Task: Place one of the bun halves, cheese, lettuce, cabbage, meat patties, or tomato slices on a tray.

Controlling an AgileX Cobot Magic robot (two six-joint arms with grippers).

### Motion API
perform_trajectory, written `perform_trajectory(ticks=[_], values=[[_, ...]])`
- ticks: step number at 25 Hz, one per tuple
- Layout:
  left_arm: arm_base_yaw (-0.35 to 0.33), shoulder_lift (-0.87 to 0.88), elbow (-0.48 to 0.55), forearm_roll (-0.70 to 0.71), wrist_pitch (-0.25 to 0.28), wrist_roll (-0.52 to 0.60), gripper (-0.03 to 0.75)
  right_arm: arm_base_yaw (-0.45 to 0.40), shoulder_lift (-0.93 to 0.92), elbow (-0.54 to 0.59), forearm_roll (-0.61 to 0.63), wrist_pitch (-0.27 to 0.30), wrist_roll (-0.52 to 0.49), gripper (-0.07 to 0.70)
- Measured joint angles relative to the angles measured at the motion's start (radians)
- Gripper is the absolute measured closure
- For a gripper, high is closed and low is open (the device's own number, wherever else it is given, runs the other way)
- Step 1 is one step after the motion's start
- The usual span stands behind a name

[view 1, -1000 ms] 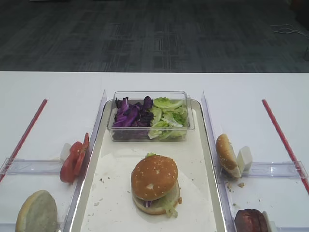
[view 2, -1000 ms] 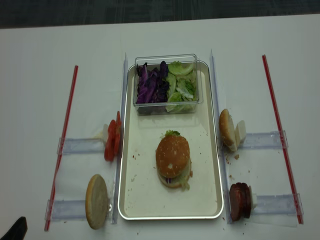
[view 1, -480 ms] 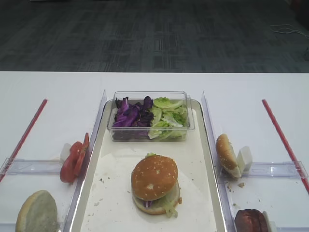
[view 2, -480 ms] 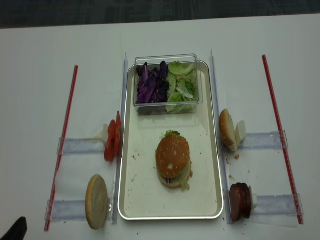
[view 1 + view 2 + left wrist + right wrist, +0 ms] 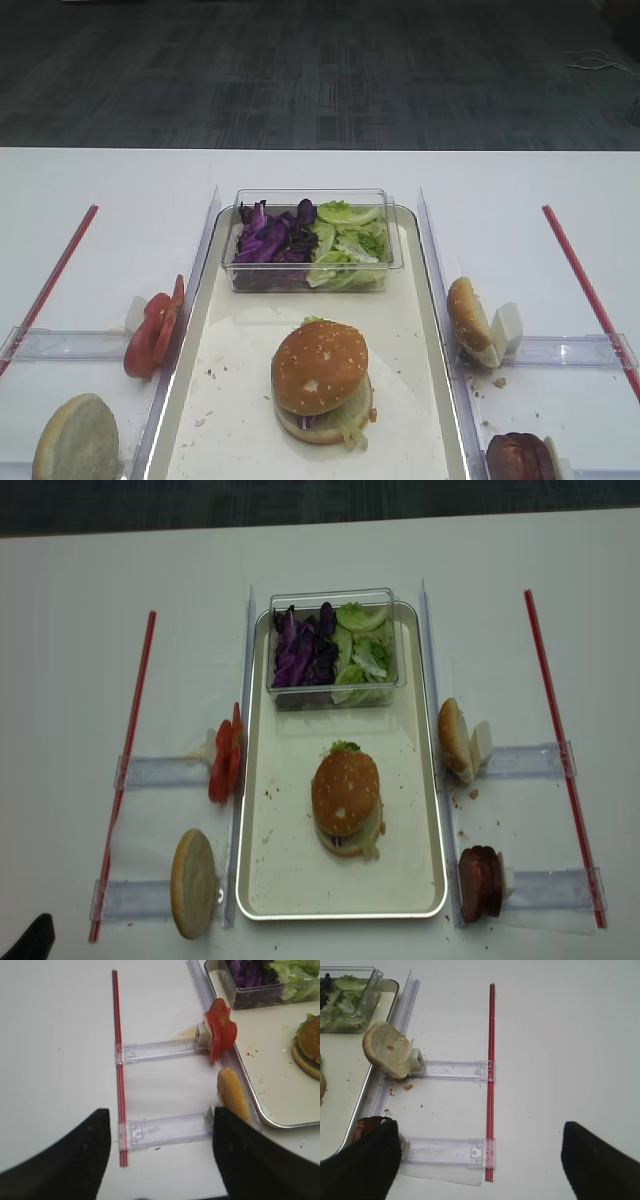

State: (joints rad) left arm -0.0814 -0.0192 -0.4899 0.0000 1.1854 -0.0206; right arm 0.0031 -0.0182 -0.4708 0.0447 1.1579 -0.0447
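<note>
The silver-rimmed tray (image 5: 432, 300) (image 5: 290, 865) holds a stacked burger topped by the sesame bun half (image 5: 318, 365) (image 5: 345, 788). Tomato slices (image 5: 150, 335) (image 5: 220, 1030) stand left of the tray. Meat patties (image 5: 480, 883) (image 5: 367, 1124) stand at its right front. Lettuce (image 5: 350, 240) and cabbage (image 5: 270, 240) fill a clear box at the tray's far end. Cheese is out of view. My left gripper (image 5: 160, 1160) hangs open above the table left of the tray. My right gripper (image 5: 482, 1165) hangs open right of it. Both are empty.
A pale bun half (image 5: 193, 882) (image 5: 231, 1092) stands at the tray's left front, another (image 5: 455, 738) (image 5: 385, 1050) at its right. Clear plastic holders (image 5: 450, 1069) and red strips (image 5: 491, 1060) (image 5: 118, 1060) lie on both sides. Crumbs dot the liner.
</note>
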Motion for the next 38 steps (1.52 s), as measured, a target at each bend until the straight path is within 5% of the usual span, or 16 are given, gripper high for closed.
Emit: perform_trajectory(ticks=[38], values=[[0.000, 0.000, 0.000, 0.000, 0.000, 0.000, 0.294, 0.000, 0.000, 0.000, 0.000, 0.000, 0.010, 0.071]])
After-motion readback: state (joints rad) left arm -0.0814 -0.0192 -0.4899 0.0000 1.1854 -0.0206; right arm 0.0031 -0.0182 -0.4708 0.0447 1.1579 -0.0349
